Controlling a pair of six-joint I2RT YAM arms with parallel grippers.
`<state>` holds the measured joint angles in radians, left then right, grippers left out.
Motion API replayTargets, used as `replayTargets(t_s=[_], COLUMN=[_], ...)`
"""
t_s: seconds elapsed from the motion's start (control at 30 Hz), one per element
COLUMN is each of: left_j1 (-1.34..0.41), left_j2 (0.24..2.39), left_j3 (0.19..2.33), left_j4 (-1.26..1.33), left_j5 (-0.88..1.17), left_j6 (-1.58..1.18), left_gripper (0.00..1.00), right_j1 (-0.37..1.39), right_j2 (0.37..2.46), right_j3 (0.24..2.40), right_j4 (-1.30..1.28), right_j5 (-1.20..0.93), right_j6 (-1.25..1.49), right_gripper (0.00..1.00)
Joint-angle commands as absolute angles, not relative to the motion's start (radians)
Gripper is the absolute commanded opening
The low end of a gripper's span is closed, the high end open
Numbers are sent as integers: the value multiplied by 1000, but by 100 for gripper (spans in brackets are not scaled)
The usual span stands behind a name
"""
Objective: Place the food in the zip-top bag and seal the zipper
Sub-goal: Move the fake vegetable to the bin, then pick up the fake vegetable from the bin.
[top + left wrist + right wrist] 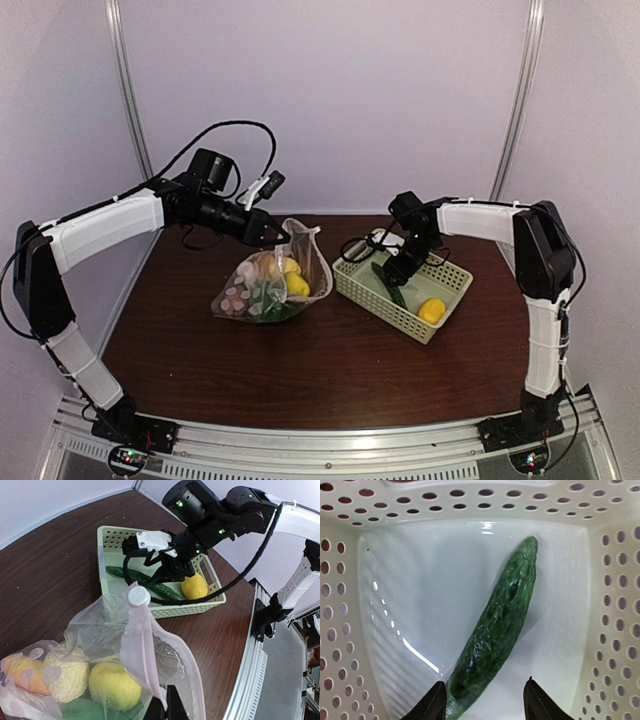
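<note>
Two pieces wait in the basket [380,297]; your right pincer [485,696] hangs open over the dark green vegetable [500,620], so centre mid-body, then close. Left pincer [272,232] grips the zip-top bag [240,295] by its mouth.

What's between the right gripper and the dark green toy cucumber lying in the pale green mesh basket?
Nothing visible does. The right gripper, open, hangs right over one end of the dark green cucumber inside the pale green basket.

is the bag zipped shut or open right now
Open: the left pincer lifts the zip-top bag by its zipper, and the mouth gapes above a lemon inside.
</note>
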<state>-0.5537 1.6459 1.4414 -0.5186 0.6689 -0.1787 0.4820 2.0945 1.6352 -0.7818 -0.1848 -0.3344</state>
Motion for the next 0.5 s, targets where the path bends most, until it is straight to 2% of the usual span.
replayTargets(t_s=[0.0,0.23,0.27,0.47], left_j1=[-559,-560,-560,-560], left_j2=[1648,1651,1651,1646], left_j3=[1434,1434,1434,1434], left_j4=[-471,-471,-471,-471], left_j5=[663,667,665,664], left_j6=[-181,-181,-181,-181], left_gripper=[0,0,0,0], right_j1=[467,468,468,471], right_j2=[2020,2102,2121,2177], right_j3=[1638,1757,1785,1866], right_j4=[-761,-847,-861,-860], right_j5=[-163,-245,-246,-209], right_j6=[-323,-238,-208,-88], right_gripper=[49,46,42,41])
